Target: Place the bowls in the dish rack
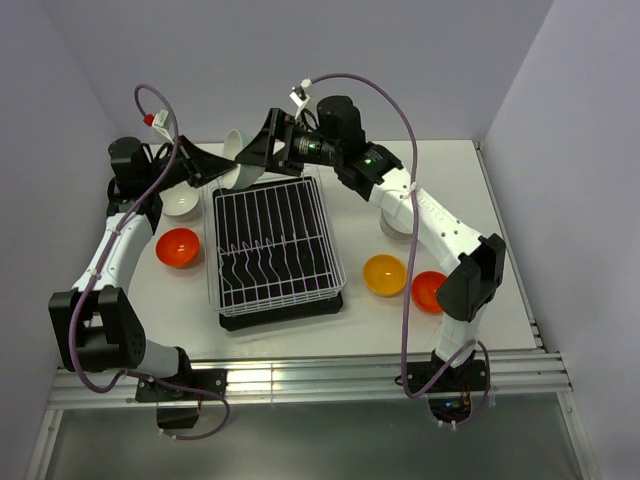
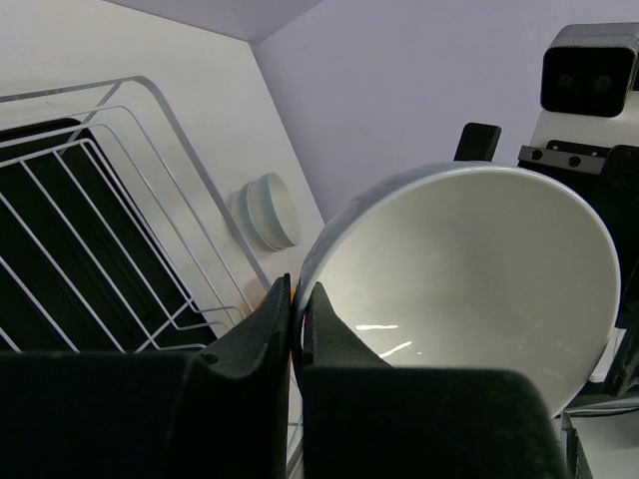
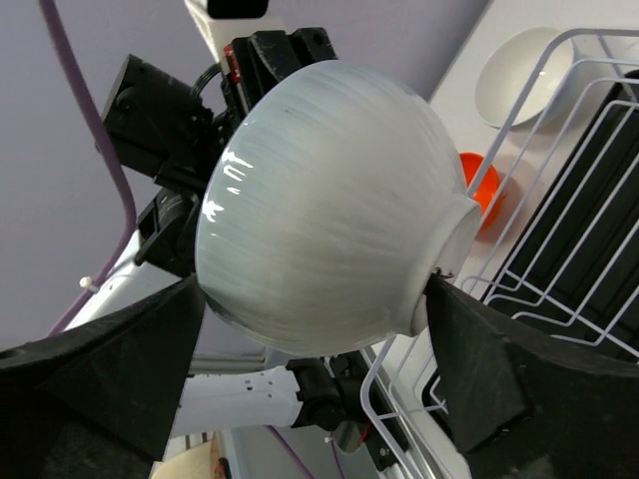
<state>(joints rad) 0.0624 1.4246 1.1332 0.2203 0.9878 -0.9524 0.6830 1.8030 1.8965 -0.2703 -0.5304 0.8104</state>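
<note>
Left arm [image 1: 120,250]: extended along the left edge of the counter [image 1: 455,170].
Left gripper [image 2: 297,294]: closed, pinched on the rim of a white bowl [image 2: 469,269].
Right arm [image 1: 430,215]: stretched toward the counter's far edge.
Right gripper [image 1: 252,148]: spread wide, fingers set either side of that bowl.

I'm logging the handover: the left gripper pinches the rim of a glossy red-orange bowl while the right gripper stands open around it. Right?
Not quite: the left gripper pinches a glossy white bowl, as the left wrist view shows; the right gripper does stand open around it.
</note>
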